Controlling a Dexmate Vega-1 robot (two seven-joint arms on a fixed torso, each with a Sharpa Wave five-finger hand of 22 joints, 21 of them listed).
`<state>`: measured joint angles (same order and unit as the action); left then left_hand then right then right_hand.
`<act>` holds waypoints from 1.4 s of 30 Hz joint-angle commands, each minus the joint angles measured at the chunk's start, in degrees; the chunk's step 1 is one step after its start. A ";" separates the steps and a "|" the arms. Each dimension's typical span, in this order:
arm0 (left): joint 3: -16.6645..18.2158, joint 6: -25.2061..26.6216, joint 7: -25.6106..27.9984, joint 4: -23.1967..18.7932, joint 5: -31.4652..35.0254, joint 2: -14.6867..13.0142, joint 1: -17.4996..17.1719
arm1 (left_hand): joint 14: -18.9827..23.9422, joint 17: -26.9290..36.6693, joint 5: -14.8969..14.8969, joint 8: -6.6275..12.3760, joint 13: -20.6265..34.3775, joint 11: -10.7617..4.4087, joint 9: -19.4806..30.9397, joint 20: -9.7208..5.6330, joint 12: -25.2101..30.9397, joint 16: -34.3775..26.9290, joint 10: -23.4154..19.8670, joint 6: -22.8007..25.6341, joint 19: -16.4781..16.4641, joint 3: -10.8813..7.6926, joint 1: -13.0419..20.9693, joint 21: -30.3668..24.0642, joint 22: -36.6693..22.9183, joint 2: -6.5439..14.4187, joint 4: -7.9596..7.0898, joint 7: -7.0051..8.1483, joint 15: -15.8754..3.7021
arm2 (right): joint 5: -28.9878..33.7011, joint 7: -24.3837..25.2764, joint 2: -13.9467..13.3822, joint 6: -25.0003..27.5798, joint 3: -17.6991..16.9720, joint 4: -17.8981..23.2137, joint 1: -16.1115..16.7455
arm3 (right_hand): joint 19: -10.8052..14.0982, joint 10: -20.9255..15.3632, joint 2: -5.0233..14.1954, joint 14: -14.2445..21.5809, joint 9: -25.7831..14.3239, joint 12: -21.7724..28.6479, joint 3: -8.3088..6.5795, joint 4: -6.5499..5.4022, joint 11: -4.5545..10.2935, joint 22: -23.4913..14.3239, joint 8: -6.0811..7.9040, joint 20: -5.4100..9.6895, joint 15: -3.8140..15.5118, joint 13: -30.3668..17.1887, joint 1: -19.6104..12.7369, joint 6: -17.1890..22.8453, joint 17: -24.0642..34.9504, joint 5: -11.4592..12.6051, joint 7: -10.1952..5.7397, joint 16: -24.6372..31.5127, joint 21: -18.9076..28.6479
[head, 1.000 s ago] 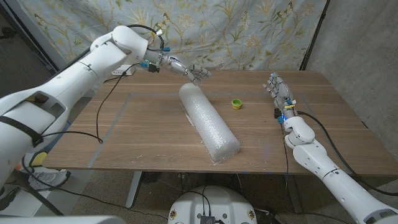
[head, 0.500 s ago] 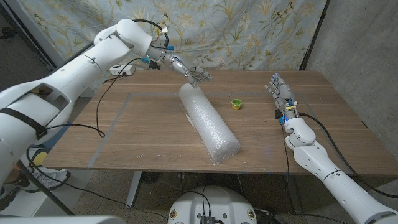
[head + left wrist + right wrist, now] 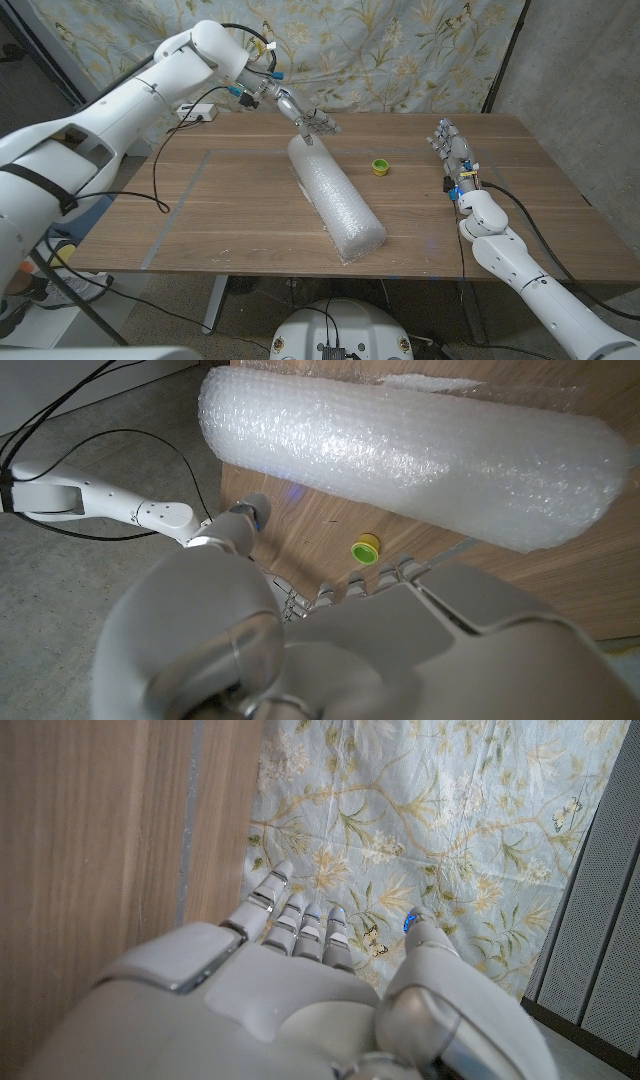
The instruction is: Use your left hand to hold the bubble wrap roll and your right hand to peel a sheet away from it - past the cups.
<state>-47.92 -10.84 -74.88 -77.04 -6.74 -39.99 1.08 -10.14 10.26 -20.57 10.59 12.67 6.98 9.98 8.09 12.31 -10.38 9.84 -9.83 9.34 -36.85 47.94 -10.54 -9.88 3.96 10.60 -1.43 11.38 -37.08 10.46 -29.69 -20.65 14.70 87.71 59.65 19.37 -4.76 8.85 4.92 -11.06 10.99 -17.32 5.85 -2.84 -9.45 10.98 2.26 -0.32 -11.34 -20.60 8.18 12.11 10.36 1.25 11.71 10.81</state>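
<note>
A: Where the bubble wrap roll [image 3: 335, 196] lies on the wooden table [image 3: 240, 215], it runs diagonally, far end toward the backdrop, near end w/ a loose sheet edge by the table's front edge. Left hand [image 3: 312, 123]?

B: Hovers just above & behind the roll's far end, arm reaching in from the robot's left. Fingers slightly spread, pointing down at the roll; nothing in them. Contact w/ the wrap: can't tell from the head view, looks just apart.

A: Left wrist view?

B: Back of the left hand [image 3: 400, 650] low in frame, roll [image 3: 400, 455] lying across beyond the fingertips, apart from them. Small yellow-green cap [image 3: 366, 548] on the wood between hand & roll in that pic.

A: Same cap in head view?

B: Yes, cap [image 3: 380, 167] sits on the table to the roll's right, near but not touching.

A: Right hand [image 3: 450, 148]?

B: Well apart from the roll, near the table's right side. Stands on edge, fingers straight & loosely apart, pointing toward the backdrop, holding nothing. Right wrist view agrees: right hand [image 3: 300, 990] w/ fingers extended toward the floral cloth [image 3: 450, 830], table wood alongside.

A: Anything else?

B: White box w/ cable [image 3: 197, 113] at the table's far left corner. Taped lines on the tabletop left of the roll.
</note>
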 commanded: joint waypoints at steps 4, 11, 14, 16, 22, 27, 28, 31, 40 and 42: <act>-2.12 -2.72 -3.63 2.14 2.56 1.80 2.99 | -8.33 0.26 -0.04 0.12 0.29 0.47 0.27 0.34 -0.09 0.07 10.78 -14.20 0.39 -0.20 1.10 -0.01 -0.05 -0.68 -0.07 0.18 0.66 | 0.57 0.95 -0.06 0.19 -0.17 0.59 0.44 | -0.40 0.33 -0.09 -0.41 -0.21 -0.04 0.01 0.30 0.03 -0.33 -0.04 0.36 0.18 -0.17 -0.49 -0.20 0.16 -0.25 0.31 0.23 -0.01; -5.72 -5.23 -4.08 4.28 2.26 2.60 5.74 | -8.52 0.26 0.04 0.25 0.33 0.57 0.27 0.25 -0.02 0.04 10.91 -14.20 0.45 -0.07 1.57 -0.08 -0.07 -0.95 -0.10 0.06 0.66 | 0.80 1.39 0.02 0.37 -0.13 0.82 0.48 | -0.56 0.70 -0.07 -0.54 -0.20 -0.11 0.02 0.30 -0.28 -0.33 -0.13 0.33 0.07 -0.17 -0.45 -0.58 0.17 -0.26 0.24 0.22 -0.03; -7.87 -6.27 -4.08 5.06 1.80 2.74 7.38 | -8.81 0.26 0.06 0.16 0.36 0.69 0.28 0.31 -0.06 0.09 11.22 -14.63 0.68 -0.03 1.94 -0.05 -0.08 -1.04 -0.13 0.20 0.66 | 0.94 1.55 0.03 0.32 -0.16 0.97 0.56 | -0.60 0.74 -0.07 -0.62 -0.20 -0.09 0.03 0.30 -0.36 -0.33 -0.16 0.29 0.03 -0.17 -0.42 -0.72 0.17 -0.26 0.25 0.21 -0.03; -8.50 -6.88 -4.08 5.34 1.98 2.84 7.94 | -8.88 0.26 0.07 0.14 0.37 0.72 0.28 0.30 -0.05 0.08 11.27 -14.77 0.77 -0.02 2.09 -0.05 -0.08 -1.07 -0.14 0.29 0.66 | 1.02 1.76 0.05 0.31 -0.21 1.10 0.66 | -0.63 0.77 -0.07 -0.68 -0.20 -0.09 0.02 0.31 -0.34 -0.33 -0.14 0.26 0.00 -0.17 -0.42 -0.71 0.17 -0.26 0.23 0.20 -0.03; -10.19 -9.04 -4.08 6.64 2.69 3.45 9.27 | -9.26 0.26 0.21 0.04 0.43 0.82 0.30 0.43 -0.01 0.07 11.64 -15.63 1.05 0.10 2.86 -0.08 -0.09 -1.27 -0.19 1.34 0.68 | 1.19 2.60 -0.04 0.42 -0.55 1.64 1.31 | -0.73 0.91 -0.06 -0.88 -0.20 -0.09 0.01 0.34 -0.41 -0.33 -0.15 0.26 -0.09 -0.17 -0.43 -0.86 0.16 -0.26 0.29 0.15 -0.04; -11.47 -10.78 -4.08 7.99 2.95 4.23 10.01 | -9.38 0.27 0.29 0.05 0.46 0.76 0.31 0.38 0.03 0.02 11.82 -15.99 1.16 0.17 3.33 -0.12 -0.10 -1.36 -0.23 1.64 0.68 | 1.27 3.19 -0.01 0.40 -0.79 1.99 1.86 | -0.88 1.11 -0.04 -1.03 -0.19 -0.12 0.01 0.33 -0.46 -0.33 -0.16 0.16 -0.12 -0.17 -0.41 -1.00 0.17 -0.26 0.21 0.12 -0.07; -11.97 -11.01 -4.08 8.35 2.69 4.35 10.26 | -9.40 0.27 0.31 0.07 0.47 0.79 0.31 0.40 0.01 0.02 11.90 -16.01 1.18 0.18 3.40 -0.12 -0.10 -1.37 -0.23 1.64 0.68 | 1.28 3.33 -0.01 0.32 -0.89 2.08 2.05 | -0.86 1.16 -0.04 -1.05 -0.19 -0.13 0.01 0.33 -0.44 -0.33 -0.18 0.15 -0.12 -0.17 -0.40 -1.09 0.17 -0.26 0.24 0.12 -0.06; -13.15 -11.95 -4.08 9.00 2.71 4.67 10.82 | -9.51 0.27 0.37 0.08 0.48 0.80 0.31 0.39 0.02 0.01 12.04 -16.18 1.24 0.23 3.65 -0.14 -0.10 -1.43 -0.24 1.83 0.69 | 1.30 3.78 -0.02 0.13 -1.22 2.42 2.60 | -0.90 1.22 -0.04 -1.14 -0.19 -0.12 0.01 0.34 -0.41 -0.33 -0.21 0.13 -0.14 -0.17 -0.40 -1.22 0.17 -0.26 0.20 0.11 -0.05; -13.65 -16.06 -4.08 10.90 4.91 6.54 10.79 | -9.83 0.27 0.49 0.08 0.53 0.72 0.33 0.40 0.00 0.03 12.45 -16.66 1.55 0.34 4.23 -0.11 -0.11 -1.55 -0.28 2.35 0.71 | 0.90 4.34 0.17 -0.45 -2.06 2.57 3.71 | -1.07 1.52 -0.05 -1.30 -0.19 -0.14 0.03 0.33 -0.48 -0.34 -0.22 0.00 -0.20 -0.17 -0.33 -1.49 0.18 -0.27 0.28 0.10 -0.07; -12.95 -17.15 -3.84 10.94 6.42 6.91 10.33 | -9.85 0.28 0.51 0.09 0.54 0.71 0.33 0.37 0.00 0.01 12.53 -16.72 1.58 0.36 4.34 -0.12 -0.11 -1.57 -0.28 2.36 0.70 | 0.83 4.38 0.23 -0.60 -2.19 2.49 3.84 | -1.07 1.53 -0.05 -1.32 -0.19 -0.13 0.03 0.33 -0.47 -0.34 -0.22 0.01 -0.22 -0.17 -0.32 -1.51 0.18 -0.27 0.29 0.10 -0.06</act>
<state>-60.21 -23.39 -78.89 -68.42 -3.37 -35.26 11.32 -9.82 10.26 -20.12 10.59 12.93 7.59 9.98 8.39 12.31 -10.41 9.83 -10.10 9.63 -36.65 51.59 -10.54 -9.88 2.27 10.41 0.56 11.67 -35.89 14.05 -29.68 -20.45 13.32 90.00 62.36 18.67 -3.73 8.85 4.01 -11.06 10.99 -17.31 5.84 -3.26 -9.46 10.98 2.35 -0.63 -11.34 -20.60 6.93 12.11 10.36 1.43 11.71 10.81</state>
